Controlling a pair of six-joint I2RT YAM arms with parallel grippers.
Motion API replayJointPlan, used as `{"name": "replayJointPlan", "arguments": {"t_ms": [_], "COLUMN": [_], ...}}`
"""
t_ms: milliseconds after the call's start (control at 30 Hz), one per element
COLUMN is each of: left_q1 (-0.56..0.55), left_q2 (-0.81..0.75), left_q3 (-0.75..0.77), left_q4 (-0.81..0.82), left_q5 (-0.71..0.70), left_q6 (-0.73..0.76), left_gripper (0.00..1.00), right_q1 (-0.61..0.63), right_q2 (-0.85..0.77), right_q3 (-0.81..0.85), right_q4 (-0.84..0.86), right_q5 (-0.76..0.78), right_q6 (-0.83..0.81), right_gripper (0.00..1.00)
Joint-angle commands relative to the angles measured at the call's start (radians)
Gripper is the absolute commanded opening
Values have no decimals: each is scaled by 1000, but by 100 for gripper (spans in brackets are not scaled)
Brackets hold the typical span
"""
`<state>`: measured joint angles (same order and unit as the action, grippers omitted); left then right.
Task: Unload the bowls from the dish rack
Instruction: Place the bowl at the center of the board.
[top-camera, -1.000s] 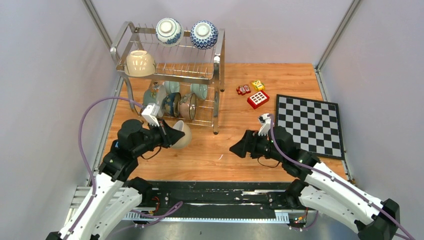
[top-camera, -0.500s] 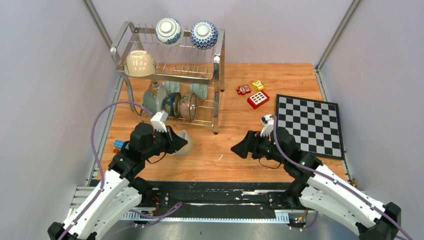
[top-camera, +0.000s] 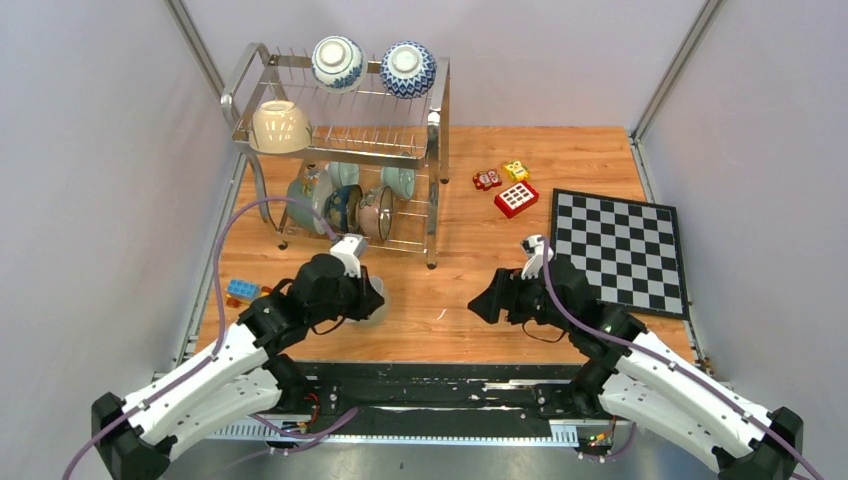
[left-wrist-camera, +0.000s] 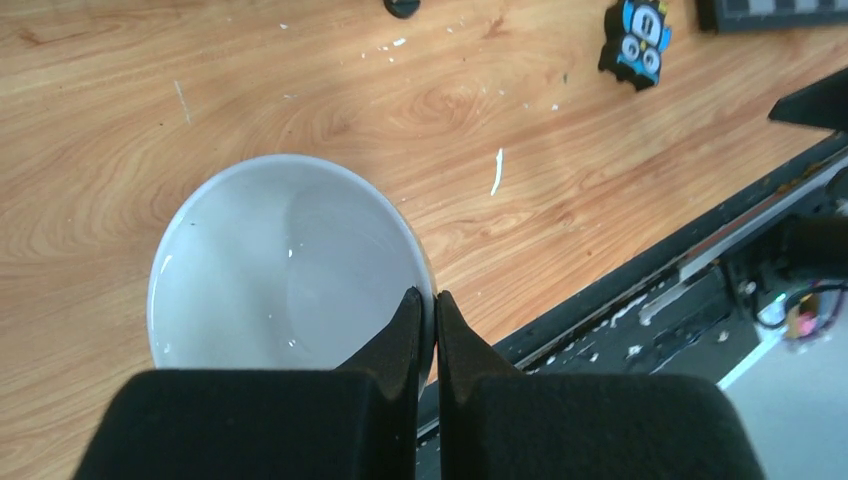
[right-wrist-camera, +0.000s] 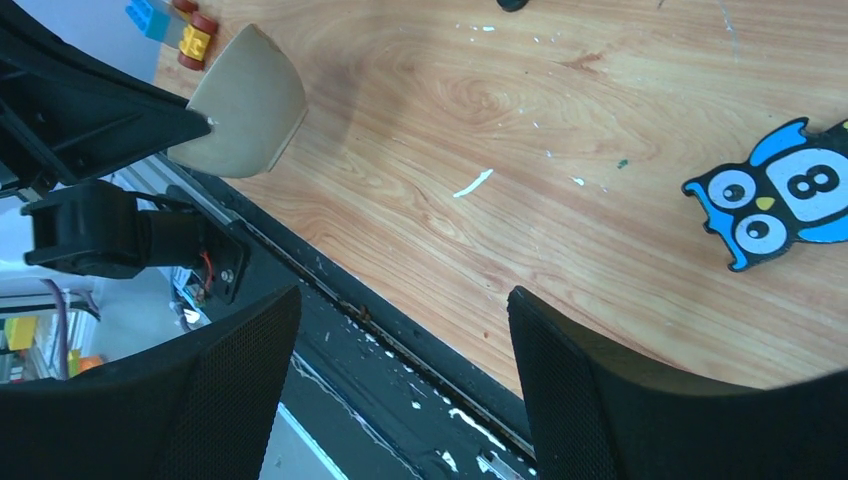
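My left gripper (top-camera: 368, 298) (left-wrist-camera: 427, 305) is shut on the rim of a cream-white bowl (left-wrist-camera: 280, 265), held low over the wooden table near its front edge; the bowl also shows in the right wrist view (right-wrist-camera: 245, 105). The steel wire dish rack (top-camera: 340, 150) stands at the back left. Its top tier holds a cream bowl (top-camera: 280, 125) and two blue-and-white bowls (top-camera: 338, 62) (top-camera: 408, 68). Its lower tier holds several bowls on edge (top-camera: 345, 205). My right gripper (top-camera: 480, 300) (right-wrist-camera: 400, 380) is open and empty over the table's front edge.
A chessboard (top-camera: 620, 250) lies at the right. Small toy blocks (top-camera: 510, 190) lie to the left of it, and more toy blocks (top-camera: 240, 290) at the left edge. An owl toy (right-wrist-camera: 780, 195) lies on the table. The black front rail (top-camera: 430, 390) runs along the near edge.
My left gripper has carried the cream-white bowl down and a little toward the front of the table. The right arm has barely moved.
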<state>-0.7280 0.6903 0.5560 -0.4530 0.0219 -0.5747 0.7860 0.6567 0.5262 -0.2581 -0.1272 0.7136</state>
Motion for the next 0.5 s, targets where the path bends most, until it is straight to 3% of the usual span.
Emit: {"name": "replayJointPlan", "arguments": {"t_ms": [0, 233, 467], "left_q1": [-134, -279, -416], "left_q2": [61, 146, 163], "left_q3": [88, 153, 186], "left_q4": [28, 41, 31], "left_q5": [-170, -272, -326], "left_q6": [62, 156, 354], "left_gripper": [0, 0, 0], "right_q1": [14, 14, 13], "right_q2": [-12, -34, -58], "right_q3": [7, 11, 63], "right_q4": [-91, -158, -267], "right_q5": [29, 60, 152], "right_q6": [-54, -78, -143], "right_gripper": [79, 79, 80]}}
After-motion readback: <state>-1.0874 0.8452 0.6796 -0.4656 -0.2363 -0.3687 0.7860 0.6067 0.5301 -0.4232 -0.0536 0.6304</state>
